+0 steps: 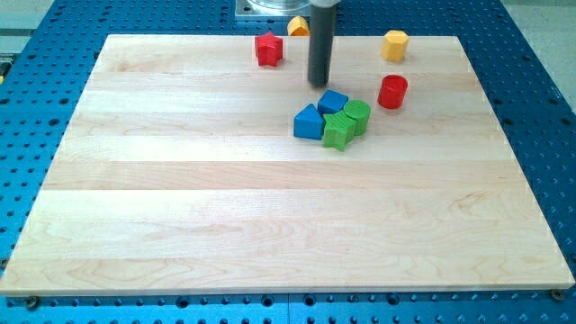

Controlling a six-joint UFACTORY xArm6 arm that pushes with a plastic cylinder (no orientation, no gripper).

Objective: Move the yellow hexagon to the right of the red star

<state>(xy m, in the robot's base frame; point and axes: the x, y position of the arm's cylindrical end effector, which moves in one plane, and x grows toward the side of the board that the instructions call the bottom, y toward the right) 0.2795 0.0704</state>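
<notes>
The yellow hexagon [394, 44] sits near the view's top, right of centre. The red star [268, 49] sits near the top, left of centre. My tip [319, 84] rests on the board between them, a little below both, right of the red star and left of the yellow hexagon. It touches no block. The rod rises from the tip to the view's top edge.
A red cylinder [392, 92] stands below the yellow hexagon. A cluster lies just below my tip: blue cube [332, 102], blue triangle [308, 122], green star [338, 130], green cylinder [357, 115]. A yellow-orange block [298, 26] sits at the top edge behind the rod.
</notes>
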